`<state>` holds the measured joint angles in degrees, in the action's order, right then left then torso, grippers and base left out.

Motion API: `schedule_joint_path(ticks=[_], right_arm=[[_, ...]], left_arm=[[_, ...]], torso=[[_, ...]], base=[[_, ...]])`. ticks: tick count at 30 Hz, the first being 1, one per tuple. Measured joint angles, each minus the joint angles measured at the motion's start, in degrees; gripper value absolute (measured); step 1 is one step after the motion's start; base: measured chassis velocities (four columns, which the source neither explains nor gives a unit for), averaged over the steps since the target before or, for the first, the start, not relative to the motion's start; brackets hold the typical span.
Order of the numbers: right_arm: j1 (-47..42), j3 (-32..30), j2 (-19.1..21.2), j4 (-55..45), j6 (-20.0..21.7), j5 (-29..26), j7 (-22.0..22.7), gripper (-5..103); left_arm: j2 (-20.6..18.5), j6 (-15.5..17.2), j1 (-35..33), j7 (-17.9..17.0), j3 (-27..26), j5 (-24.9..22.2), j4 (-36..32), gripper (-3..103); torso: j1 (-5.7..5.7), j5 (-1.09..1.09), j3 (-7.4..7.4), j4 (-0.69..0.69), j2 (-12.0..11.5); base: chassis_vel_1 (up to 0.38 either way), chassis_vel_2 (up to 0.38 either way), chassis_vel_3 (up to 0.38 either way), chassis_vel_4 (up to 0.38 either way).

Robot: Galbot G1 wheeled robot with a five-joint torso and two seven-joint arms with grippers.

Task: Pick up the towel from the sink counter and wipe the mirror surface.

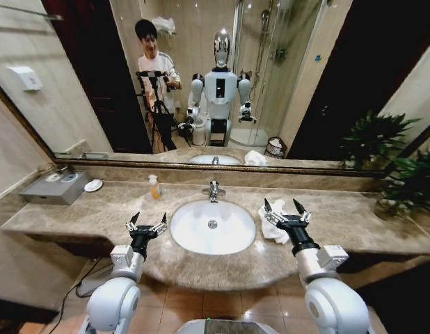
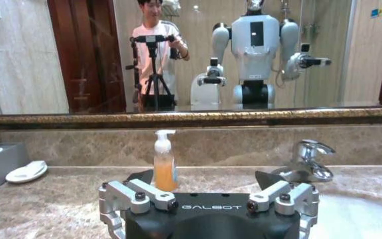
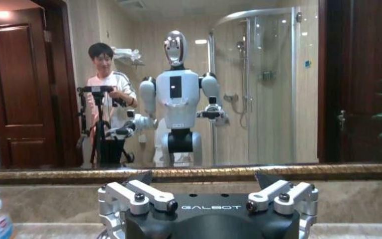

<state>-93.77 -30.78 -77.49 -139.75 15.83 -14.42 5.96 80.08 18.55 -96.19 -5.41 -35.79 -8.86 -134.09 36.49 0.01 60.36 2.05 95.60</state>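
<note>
One towel (image 1: 273, 224), two open grippers.

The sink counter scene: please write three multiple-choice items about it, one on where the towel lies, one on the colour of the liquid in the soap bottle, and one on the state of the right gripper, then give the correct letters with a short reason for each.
1. Where does the towel lie?
A. On the sink counter, on the robot's right of the basin
B. Inside the basin
C. On the floor

2. What colour is the liquid in the soap bottle?
A. Blue
B. Orange
C. Green

3. What is the state of the right gripper?
A. Shut on the towel
B. Shut and empty
C. Open, over the towel

Answers:
1. A, the white cloth sits on the stone just beside the basin rim.
2. B, the left wrist view shows orange liquid under a white pump.
3. C, its jaws stand spread apart with nothing between them, above the towel.

The left gripper waits open on the other side of the basin.
</note>
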Motion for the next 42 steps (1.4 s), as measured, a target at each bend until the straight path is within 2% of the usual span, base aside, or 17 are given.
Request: schedule_joint_path(ticks=[17, 42], right_arm=[[-3.66, 1.34, -0.4, -0.68, -1.59, 2.28, -1.27, 100], [-6.69, 1.37, -0.72, 1.68, -6.11, 3.36, -2.7, 100]], left_arm=[[0.0, 0.0, 0.0, 0.0, 0.0, 0.0, 0.0, 100], [0.0, 0.0, 0.0, 0.0, 0.0, 0.0, 0.0, 100]], torso=[[0.04, 0.0, 0.01, 0.0, -0.01], [-0.01, -0.01, 0.0, 0.0, 0.0]], base=[[0.124, -0.126, -0.119, 0.128], [0.139, -0.145, -0.141, 0.147]])
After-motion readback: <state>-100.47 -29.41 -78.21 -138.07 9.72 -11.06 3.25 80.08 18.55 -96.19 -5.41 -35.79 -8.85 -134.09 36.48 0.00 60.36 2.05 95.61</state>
